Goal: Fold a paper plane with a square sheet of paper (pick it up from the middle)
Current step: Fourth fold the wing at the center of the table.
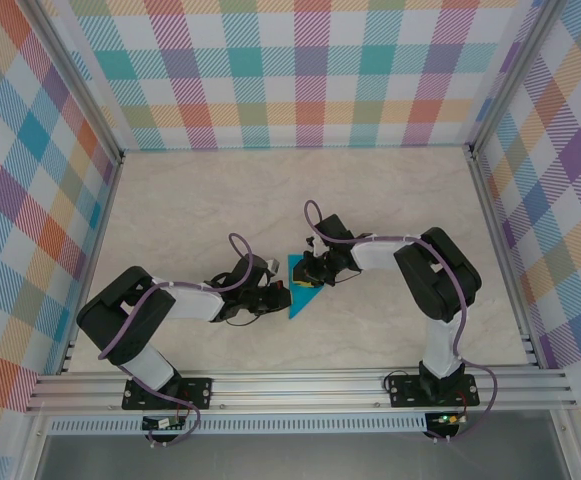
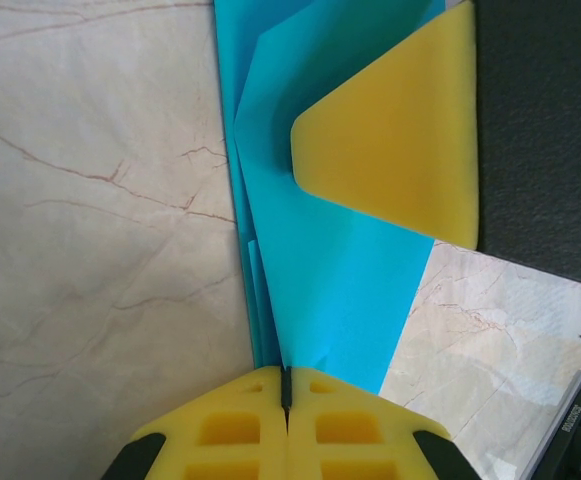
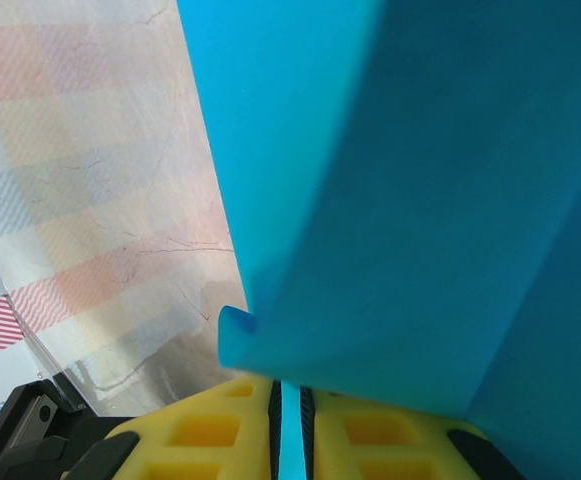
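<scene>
The paper plane (image 1: 301, 288) is a teal-blue folded dart with layered flaps, lying mid-table between both arms. My left gripper (image 1: 279, 293) is shut on its near edge; in the left wrist view the yellow fingertips (image 2: 315, 385) meet at my left gripper (image 2: 285, 372), with the paper plane (image 2: 340, 250) fanning away from them. My right gripper (image 1: 316, 271) is part open on the opposite side. In the right wrist view a strip of paper shows between the parted fingers of my right gripper (image 3: 290, 388), and the paper plane (image 3: 420, 200) rises over it. The right gripper's yellow finger (image 2: 400, 140) rests on the paper.
A marbled beige tabletop (image 1: 200, 200) is enclosed by plaid-patterned walls (image 1: 270, 70). An aluminium rail (image 1: 300, 385) runs along the near edge where both arm bases are bolted.
</scene>
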